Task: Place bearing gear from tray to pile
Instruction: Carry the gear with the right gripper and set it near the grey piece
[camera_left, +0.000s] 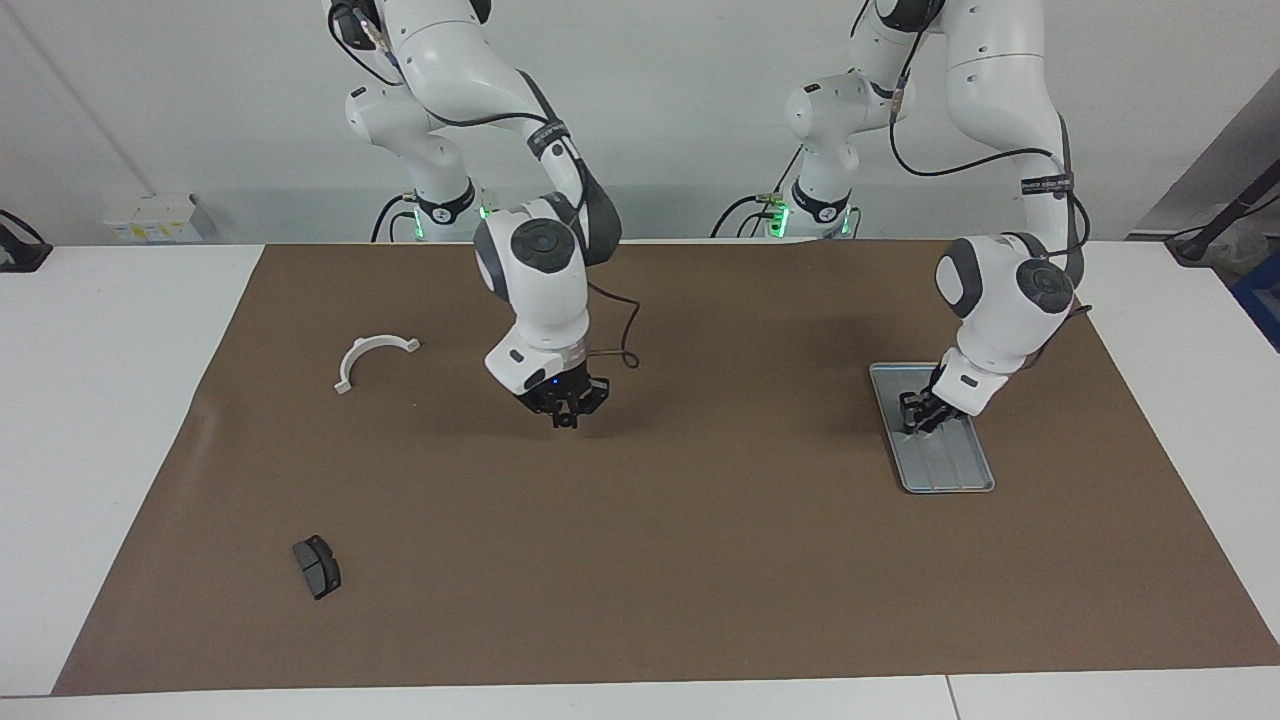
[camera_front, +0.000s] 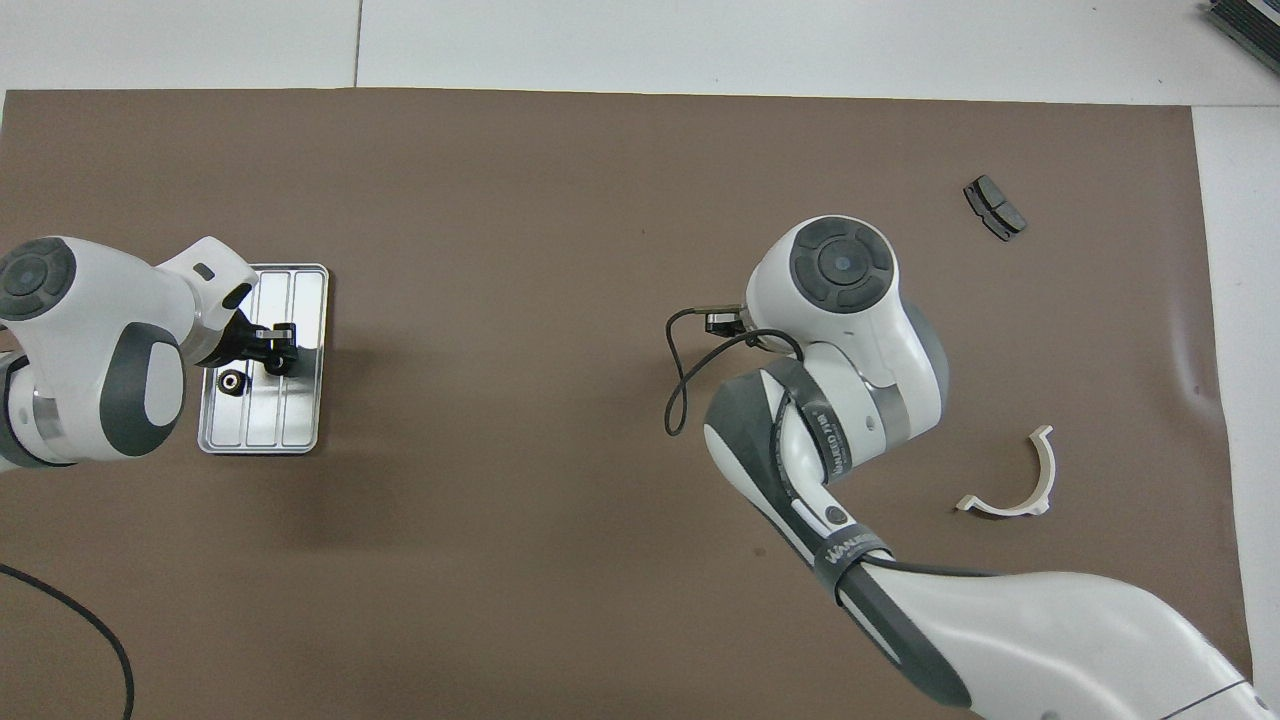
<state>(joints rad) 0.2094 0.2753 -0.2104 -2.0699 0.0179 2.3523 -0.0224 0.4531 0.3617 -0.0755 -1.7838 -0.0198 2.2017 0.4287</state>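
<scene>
We're at the pick-up, I'd say. The left claw (camera_left: 918, 420) (camera_front: 272, 345) is down inside the flat silver-grey ridged metal tray (camera_left: 950, 470) (camera_front: 300, 425), fingertips low at its floor. From where I stand I can't tell whether they have closed on anything.

The small black ring-shaped bearing gear (camera_front: 232, 381) lies in that same tray, just beside the left claw and clear of its fingertips as seen from above. It is the only loose thing I can make out in the tray. There is a pale glint between the fingers that might be a part or only the tray's shine.

The right claw (camera_left: 567, 415) hangs low over the middle of the brown-covered bench (camera_left: 640, 600), well apart from the tray. Its fingertips are slightly apart, and I can't see whether anything is held.

The pile is hardly a pile. The white half-ring plastic bracket (camera_left: 357, 352) (camera_front: 1047, 475) and one dark grey curved brake pad (camera_left: 316, 566) (camera_front: 994, 207) lie far apart from each other, off toward the right arm's end from the right claw.

Next, I reckon, the left claw needs a sure pinch on the ring. Then comes a straight lift over the tray's rim and a long carry across the bench, or a hand-over.
</scene>
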